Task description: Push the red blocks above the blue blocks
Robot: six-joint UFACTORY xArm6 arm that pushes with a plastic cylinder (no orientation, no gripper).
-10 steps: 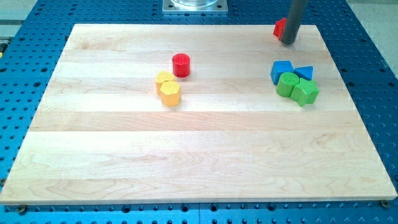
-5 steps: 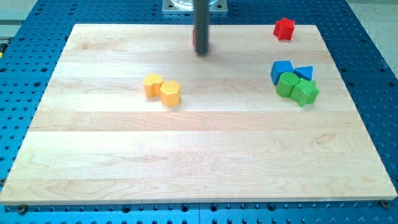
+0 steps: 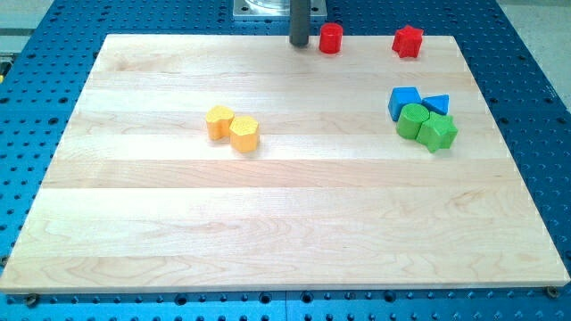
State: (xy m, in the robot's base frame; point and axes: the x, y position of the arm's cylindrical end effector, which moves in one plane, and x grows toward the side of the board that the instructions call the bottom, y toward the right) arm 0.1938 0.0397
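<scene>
My tip point(image 3: 299, 43) rests at the board's top edge, near the middle. A red cylinder point(image 3: 331, 38) stands just to its right, a small gap between them. A red star-shaped block point(image 3: 408, 41) sits further right along the top edge. Two blue blocks, a cube point(image 3: 403, 100) and a smaller wedge point(image 3: 438, 103), lie below the red star at the view's right. The red cylinder is up and to the left of the blue blocks.
Two green blocks, a cylinder point(image 3: 412, 121) and a chunky one point(image 3: 438, 133), touch the blue blocks from below. Two yellow blocks point(image 3: 219, 121) point(image 3: 244, 133) sit together left of centre. A metal mount point(image 3: 266, 9) lies beyond the wooden board's point(image 3: 268, 223) top edge.
The red cylinder has moved from beside the yellow blocks up and right to the top edge. My tip went from the red star leftward, then up to the top edge.
</scene>
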